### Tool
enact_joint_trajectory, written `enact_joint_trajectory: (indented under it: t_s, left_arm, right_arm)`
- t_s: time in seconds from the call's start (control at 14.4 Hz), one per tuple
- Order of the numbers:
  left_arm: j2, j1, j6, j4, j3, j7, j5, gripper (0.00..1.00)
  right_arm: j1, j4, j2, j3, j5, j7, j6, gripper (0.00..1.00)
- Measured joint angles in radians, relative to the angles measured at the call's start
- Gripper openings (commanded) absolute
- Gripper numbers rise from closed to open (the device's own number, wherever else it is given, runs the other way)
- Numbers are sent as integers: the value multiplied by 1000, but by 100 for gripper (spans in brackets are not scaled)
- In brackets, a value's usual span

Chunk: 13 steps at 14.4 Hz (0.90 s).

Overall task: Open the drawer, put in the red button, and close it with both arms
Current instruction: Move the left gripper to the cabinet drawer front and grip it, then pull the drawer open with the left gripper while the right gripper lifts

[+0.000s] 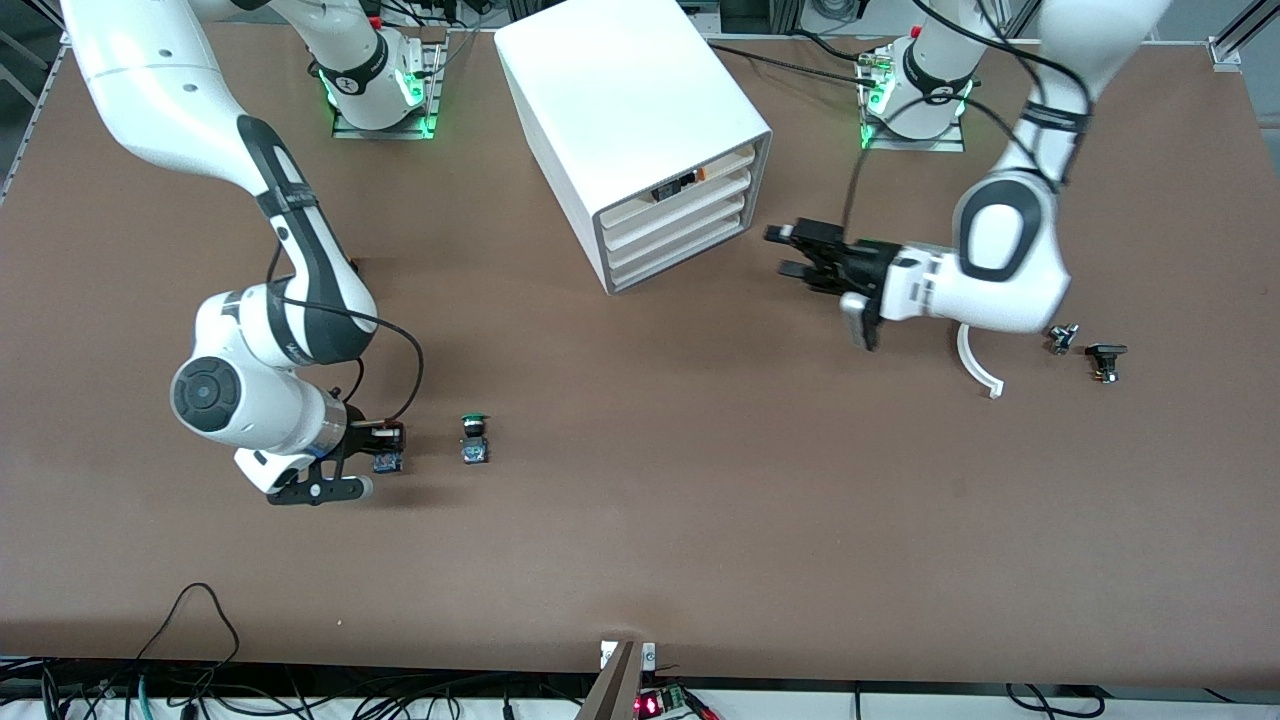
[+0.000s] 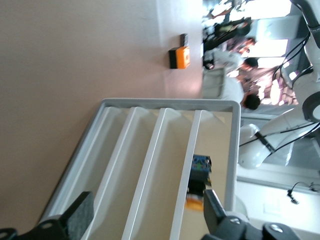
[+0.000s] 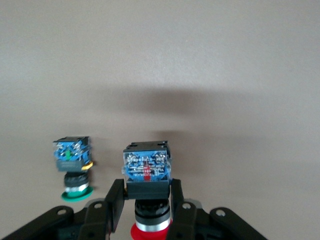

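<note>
The right pincer (image 3: 147,212) is clamped on the small red-capped push button (image 3: 148,175) low over the brown bench (image 1: 640,520) — lift it straight, clear of the green-capped twin (image 1: 474,438) — while the left pincer (image 1: 795,252), fingers spread and empty, faces the white cabinet's shut tray drawer (image 1: 672,215).

At least three buttons (image 1: 474,440), one cabinet (image 1: 630,130) with four drawers (image 1: 675,215), two arms (image 1: 300,300).

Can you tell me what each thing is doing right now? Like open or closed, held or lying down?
Big white boxy cabinet: all four drawers pushed in.
Small red-capped push button: gripped by the right gripper.
Right black two-finger gripper: shut on the button, by the right arm's end.
Small green-capped push button: lying free on the brown table.
Left black two-finger gripper: open, empty, beside the cabinet's front.
</note>
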Motion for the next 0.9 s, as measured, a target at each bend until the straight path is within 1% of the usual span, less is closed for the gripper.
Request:
enact_joint_trajectory:
  t_s: [0.14, 0.35, 0.56, 0.69, 0.83, 0.9]
  left_arm:
    - [0, -4, 38, -58, -40, 60, -59, 64]
    - [7, -3, 43, -90, -44, 123, -68, 65]
    - [49, -2, 44, -115, -48, 219, -113, 64]
    - [77, -2, 44, -135, -61, 264, -136, 59]
    - [87, -3, 44, -153, -80, 280, -164, 57]
    - [88, -3, 44, -161, -92, 292, -181, 49]
  right_arm:
    - [7, 72, -6, 1, 0, 47, -106, 0]
    - [30, 177, -17, 3, 0, 146, -243, 0]
    - [68, 248, -26, 5, 1, 266, -339, 0]
    - [94, 281, -30, 14, 7, 354, -374, 0]
    - [109, 302, -50, 37, 17, 442, -401, 0]
    - [112, 307, -63, 51, 22, 483, -411, 0]
